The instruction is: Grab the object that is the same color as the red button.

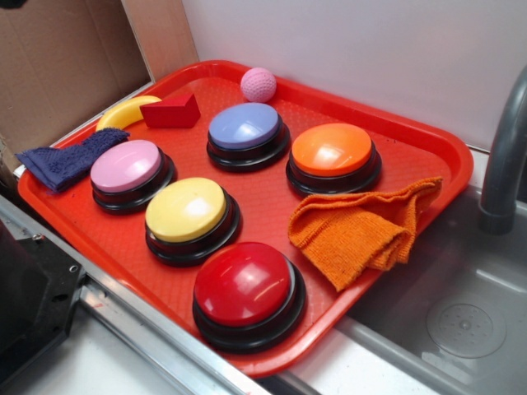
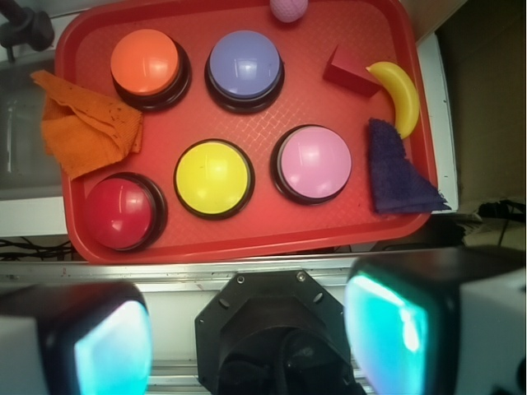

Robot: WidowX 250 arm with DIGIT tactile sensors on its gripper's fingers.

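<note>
The small red wedge block (image 1: 171, 111) lies at the tray's far left, beside a yellow banana; in the wrist view the wedge (image 2: 352, 71) sits at upper right. The red button (image 1: 246, 285), glossy on a black base, stands at the tray's near edge, and the same button (image 2: 119, 211) shows at lower left in the wrist view. My gripper (image 2: 247, 337) hangs high above the metal rail short of the tray, open, its two teal pads wide apart with nothing between them. In the exterior view the gripper does not show.
On the red tray (image 1: 428, 148) stand orange (image 1: 332, 151), blue (image 1: 244, 127), pink (image 1: 126, 166) and yellow (image 1: 186, 210) buttons. An orange cloth (image 1: 362, 230), a blue cloth (image 1: 70, 156), a banana (image 1: 123, 111) and a pink ball (image 1: 258, 84) also lie there. A sink with faucet (image 1: 502, 164) is at right.
</note>
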